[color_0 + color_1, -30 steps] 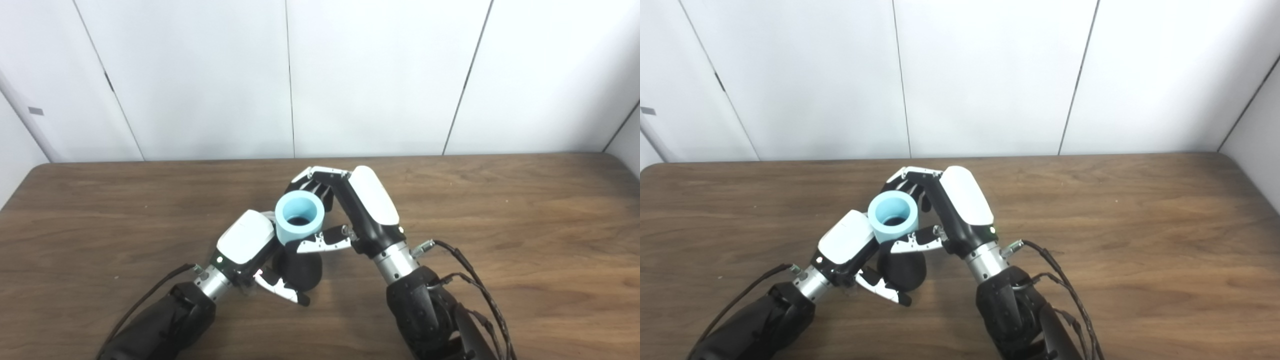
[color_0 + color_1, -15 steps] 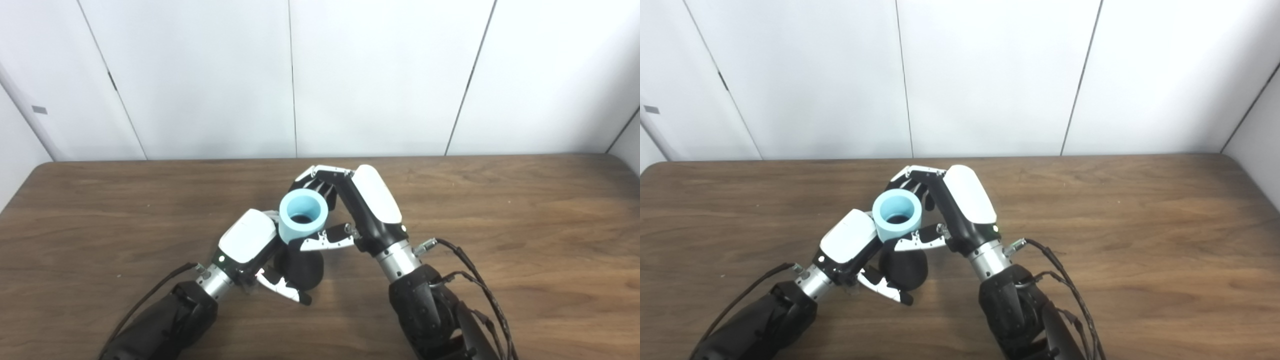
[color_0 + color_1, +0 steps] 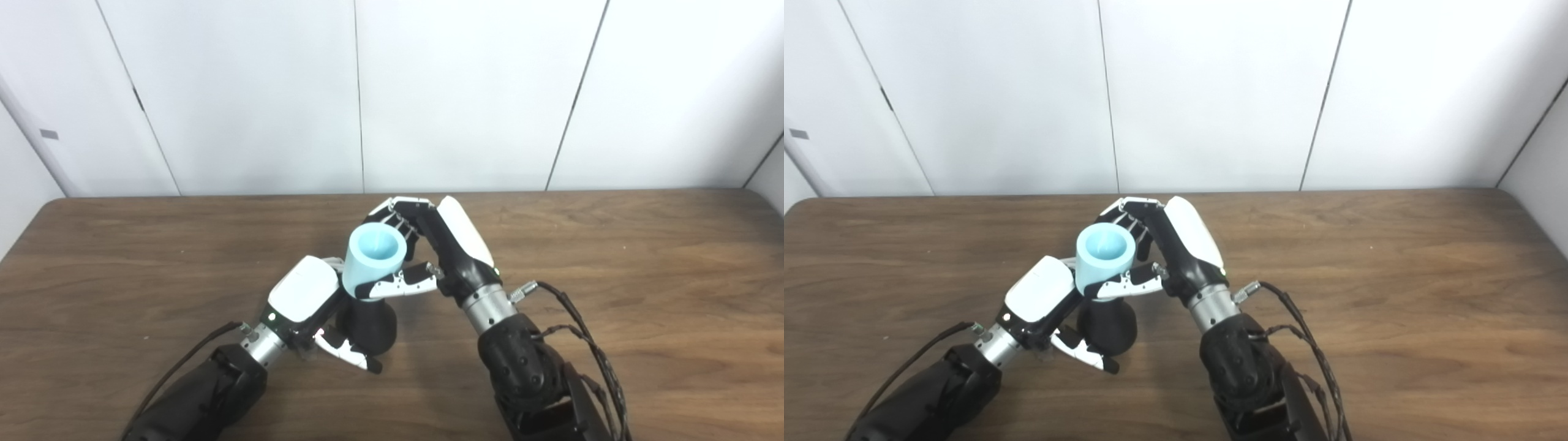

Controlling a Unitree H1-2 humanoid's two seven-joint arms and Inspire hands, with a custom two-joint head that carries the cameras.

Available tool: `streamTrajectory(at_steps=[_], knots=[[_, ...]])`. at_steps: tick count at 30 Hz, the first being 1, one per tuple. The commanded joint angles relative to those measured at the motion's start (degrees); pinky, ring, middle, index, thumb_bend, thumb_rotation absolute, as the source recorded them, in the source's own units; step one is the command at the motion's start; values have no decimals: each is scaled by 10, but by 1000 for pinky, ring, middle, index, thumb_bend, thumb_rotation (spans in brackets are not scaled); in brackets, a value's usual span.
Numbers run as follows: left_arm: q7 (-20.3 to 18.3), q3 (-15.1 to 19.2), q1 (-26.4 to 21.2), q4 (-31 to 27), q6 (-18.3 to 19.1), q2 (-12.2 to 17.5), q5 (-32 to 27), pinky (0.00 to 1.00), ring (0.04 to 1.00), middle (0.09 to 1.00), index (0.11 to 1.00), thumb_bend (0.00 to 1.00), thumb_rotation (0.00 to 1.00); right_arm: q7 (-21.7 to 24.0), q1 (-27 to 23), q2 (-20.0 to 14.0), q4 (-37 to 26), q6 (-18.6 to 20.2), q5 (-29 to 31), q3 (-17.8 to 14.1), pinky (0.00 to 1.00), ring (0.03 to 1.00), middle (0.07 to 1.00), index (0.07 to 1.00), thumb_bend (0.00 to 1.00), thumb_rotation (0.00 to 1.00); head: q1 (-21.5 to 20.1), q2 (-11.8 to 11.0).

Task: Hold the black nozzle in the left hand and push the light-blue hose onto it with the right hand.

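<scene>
Black nozzle point(image 3: 367, 324) is standing near the desk point(image 3: 612, 245) front, wrapped by the left hand point(image 3: 306, 303). Above it, the light-blue hose point(image 3: 373, 260) is sitting in the right hand point(image 3: 444, 248), fingers point(image 3: 398, 285) closed around its lower wall; it looks stiff and light, best gripped mid-wall.

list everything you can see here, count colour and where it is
hose: 1, light blue, short piece held upright at table centre, sitting on top of the nozzle
nozzle: 1, black, under the hose, base near the table
table: 1, dark brown wood, fills the lower picture
wall panels: white, behind the table
cables: black, along the right arm
left hand: 1, white and black, closed on the nozzle
right hand: 1, white and black, closed on the hose
</scene>
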Motion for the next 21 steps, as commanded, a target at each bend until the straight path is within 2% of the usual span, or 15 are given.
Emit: streamTrajectory(at_steps=[1, 7, 15, 21], knots=[[3, -66, 124, 116, -13, -113, -5, 616, 467, 455, 509, 503, 0, 25, -50, 1, -60, 22, -37, 9, 245, 365, 462, 549, 509, 0, 0, 1], [1, -65, 124, 115, -13, -115, -5, 617, 466, 457, 507, 504, 0, 62, -61, -11, -83, 35, -93, 34, 241, 363, 465, 551, 509, 0, 0, 2], [-1, -63, 123, 118, -13, -117, -2, 616, 466, 454, 510, 503, 0, 93, -71, -30, -91, 17, -163, 69, 222, 344, 457, 550, 506, 0, 0, 2], [-5, -57, 125, 113, -13, -119, 4, 614, 471, 456, 505, 504, 0, 74, -60, -33, -73, -6, -168, 74, 219, 343, 457, 550, 506, 0, 0, 3]])
